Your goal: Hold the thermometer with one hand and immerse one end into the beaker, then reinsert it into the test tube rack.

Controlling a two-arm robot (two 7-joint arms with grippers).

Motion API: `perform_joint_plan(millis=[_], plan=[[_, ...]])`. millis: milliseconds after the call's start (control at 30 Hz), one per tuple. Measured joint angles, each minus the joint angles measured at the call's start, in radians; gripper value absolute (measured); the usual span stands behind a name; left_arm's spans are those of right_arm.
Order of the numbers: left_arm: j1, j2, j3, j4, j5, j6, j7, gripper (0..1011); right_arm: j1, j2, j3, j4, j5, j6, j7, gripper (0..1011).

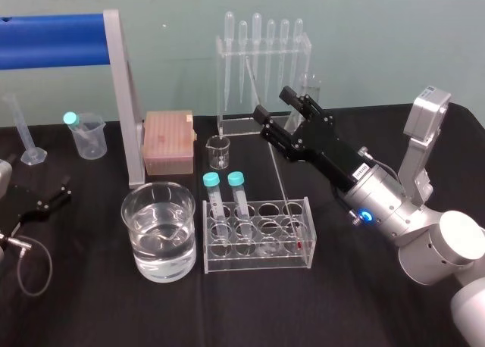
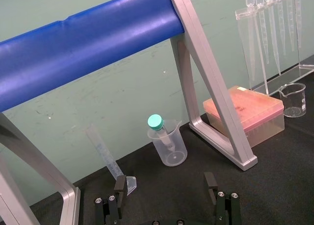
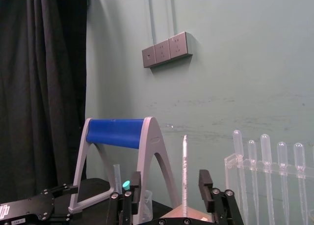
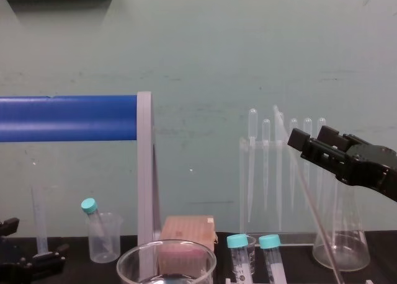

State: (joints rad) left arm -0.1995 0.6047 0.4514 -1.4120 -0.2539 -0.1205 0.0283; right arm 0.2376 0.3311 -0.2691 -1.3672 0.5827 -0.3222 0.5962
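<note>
Clear glass, the thermometer (image 1: 283,184) leans in the test tube rack (image 1: 258,265) in the head view. Its red bulb sits low at the rack's right end, and the water-filled beaker (image 1: 130,211) stands just left of the rack. The right gripper (image 1: 273,104) straddles the rod's upper part.

Left wrist view: the left gripper (image 2: 165,185) sits low at the bottom centre, spread and holding nothing.

Right wrist view: the rod stands between wide-apart fingers (image 3: 203,182), seemingly touching neither.

Chest view: the rod slants past the gripper's tips.
</note>
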Motion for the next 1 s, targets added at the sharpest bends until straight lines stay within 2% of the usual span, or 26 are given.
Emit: perform_joint_plan(millis=[67,200,300,733,767,800,900,967,1000], plan=[[0.0,0.0,0.0,0.0,0.0,0.0,0.0,1008,0.0,0.0,0.0,0.0,0.0,0.0,0.0,794],[0.0,0.0,0.0,0.0,0.0,0.0,0.0,1008,0.0,0.0,0.0,0.0,0.0,0.0,0.0,938],[0.0,0.0,0.0,0.0,0.0,0.0,0.0,1008,0.0,0.0,0.0,0.0,0.0,0.0,0.0,997],[0.0,0.0,0.0,0.0,0.0,0.0,0.0,1008,0.0,0.0,0.0,0.0,0.0,0.0,-0.001,1004],[0.0,0.0,0.0,0.0,0.0,0.0,0.0,1008,-0.008,0.001,0.004,-0.018,-0.027,0.005,-0.044,1004],[0.0,0.0,0.0,0.0,0.0,0.0,0.0,1008,-0.008,0.001,0.004,-0.018,-0.027,0.005,-0.044,1004],[0.0,0.0,0.0,0.0,0.0,0.0,0.0,1008,-0.048,0.002,0.035,-0.085,-0.137,0.032,-0.208,1004],[0.0,0.0,0.0,0.0,0.0,0.0,0.0,1008,-0.067,0.003,0.051,-0.116,-0.19,0.048,-0.279,1004],[0.0,0.0,0.0,0.0,0.0,0.0,0.0,1008,-0.087,0.006,0.067,-0.146,-0.242,0.076,-0.348,1004]])
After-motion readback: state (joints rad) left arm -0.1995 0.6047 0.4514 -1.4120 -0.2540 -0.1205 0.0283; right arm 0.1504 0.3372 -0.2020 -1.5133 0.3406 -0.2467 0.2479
